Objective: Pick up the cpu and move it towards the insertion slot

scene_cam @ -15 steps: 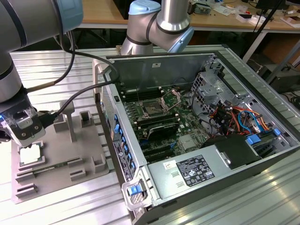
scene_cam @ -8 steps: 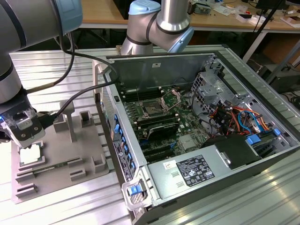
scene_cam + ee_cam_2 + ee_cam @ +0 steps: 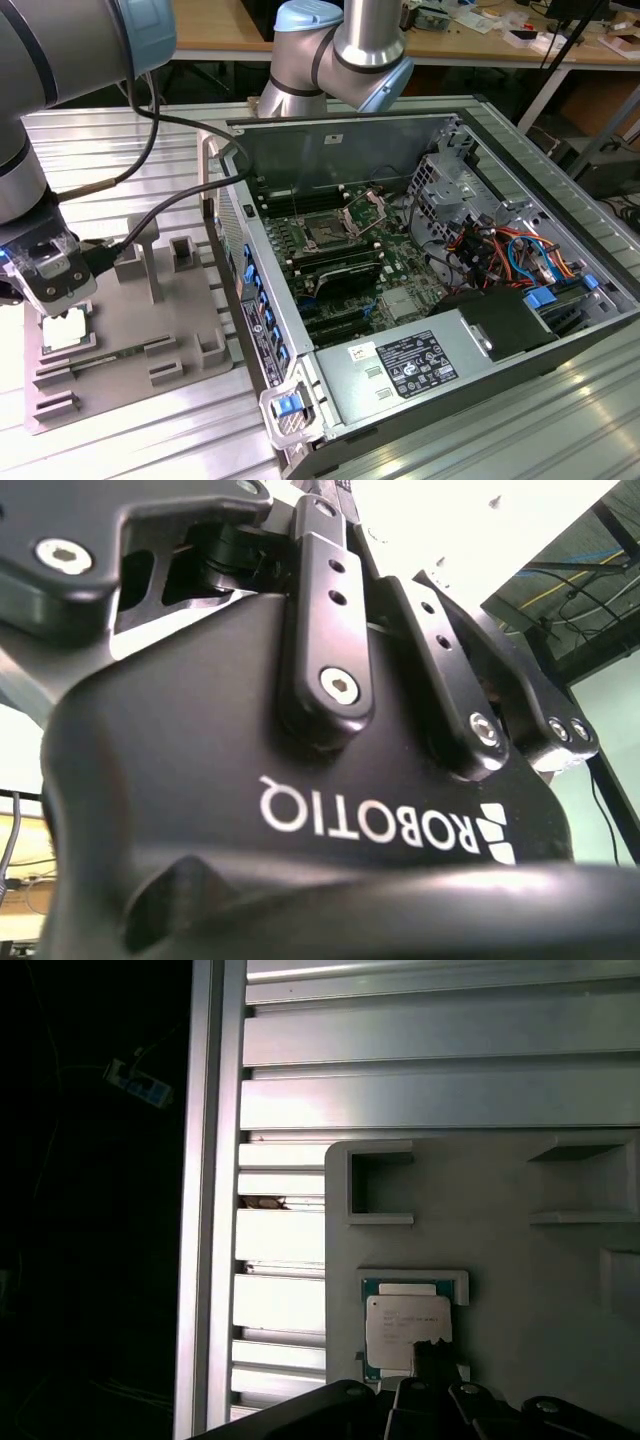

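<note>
Find cpu [image 3: 65, 328] flat in a nest of the grey tray [image 3: 190, 320], at the exterior view's left, outside the case [image 3: 350, 130]. Note gripper [image 3: 58, 300] close above it; cannot tell jaw state. Locate slot [image 3: 327, 235] inside case, well apart.

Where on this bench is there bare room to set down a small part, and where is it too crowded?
Free: the ribbed table at the exterior view's lower right, past the computer case, and its strip beyond the grey tray. Crowded: the tray corner where the gripper hangs over the cpu, and the case interior around the insertion slot.
</note>
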Robot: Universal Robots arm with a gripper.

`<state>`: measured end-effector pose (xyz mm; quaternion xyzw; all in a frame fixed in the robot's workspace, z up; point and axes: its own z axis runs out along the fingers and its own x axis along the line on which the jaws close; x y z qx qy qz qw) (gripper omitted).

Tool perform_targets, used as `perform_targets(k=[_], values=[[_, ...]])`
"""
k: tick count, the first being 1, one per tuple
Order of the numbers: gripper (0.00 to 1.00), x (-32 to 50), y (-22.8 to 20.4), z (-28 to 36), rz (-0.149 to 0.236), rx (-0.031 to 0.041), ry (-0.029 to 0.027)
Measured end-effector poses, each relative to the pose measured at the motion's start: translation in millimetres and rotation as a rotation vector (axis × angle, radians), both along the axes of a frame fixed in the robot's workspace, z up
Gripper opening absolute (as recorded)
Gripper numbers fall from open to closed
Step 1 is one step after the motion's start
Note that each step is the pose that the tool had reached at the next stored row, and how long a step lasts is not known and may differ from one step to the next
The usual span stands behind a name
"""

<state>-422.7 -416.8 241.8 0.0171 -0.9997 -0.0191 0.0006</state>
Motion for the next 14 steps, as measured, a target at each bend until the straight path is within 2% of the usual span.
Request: perform_targets(k=[14], values=[[0.11, 0.0, 0.0, -3.4, 0.000, 0.0000, 0.0000]])
